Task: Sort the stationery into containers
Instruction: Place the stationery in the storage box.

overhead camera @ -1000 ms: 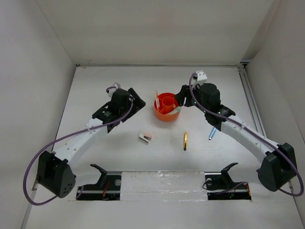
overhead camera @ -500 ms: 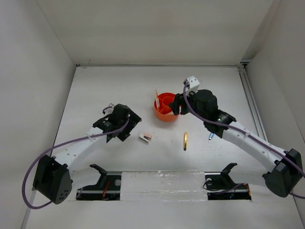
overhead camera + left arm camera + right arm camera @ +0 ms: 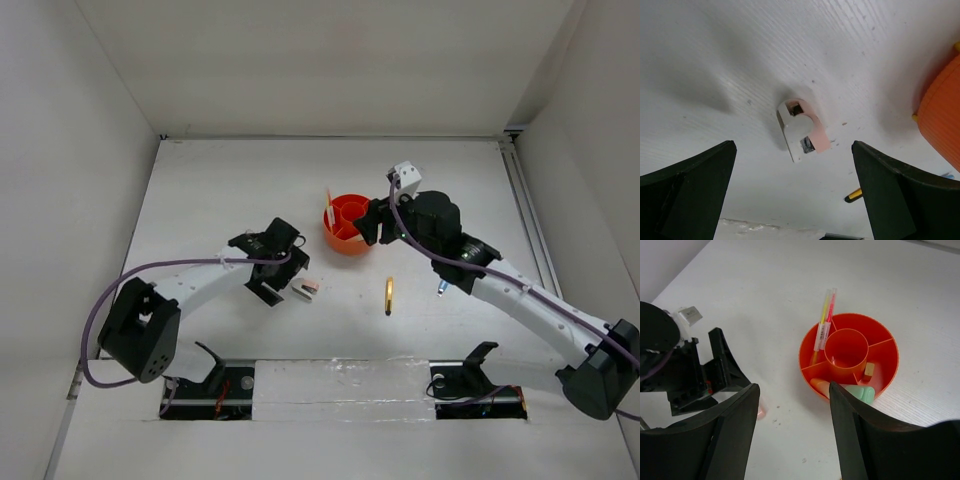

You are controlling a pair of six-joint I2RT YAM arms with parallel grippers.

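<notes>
The round orange organiser (image 3: pixel 348 226) stands mid-table. In the right wrist view it (image 3: pixel 888 347) holds a pink and a yellow pen (image 3: pixel 824 325), a green marker (image 3: pixel 860 393), a pale orange marker (image 3: pixel 819 384) and a tan block (image 3: pixel 869 370). The pink-white stapler (image 3: pixel 305 289) lies on the table. My left gripper (image 3: pixel 284 274) is open just left of it; in the left wrist view the stapler (image 3: pixel 801 131) sits between the spread fingers (image 3: pixel 690 190). My right gripper (image 3: pixel 373 222) is open and empty beside the organiser's right rim. A gold pen (image 3: pixel 389 296) and a blue pen (image 3: pixel 441 288) lie on the table.
White walls enclose the table on the left, back and right. The blue pen is partly hidden under my right forearm. The gold pen's tip shows in the left wrist view (image 3: pixel 854 195). My left arm's gripper body fills the left of the right wrist view (image 3: pixel 695 372).
My left gripper has swung from back left toward the front, down to the stapler. My right gripper has shifted slightly left and forward beside the organiser.
</notes>
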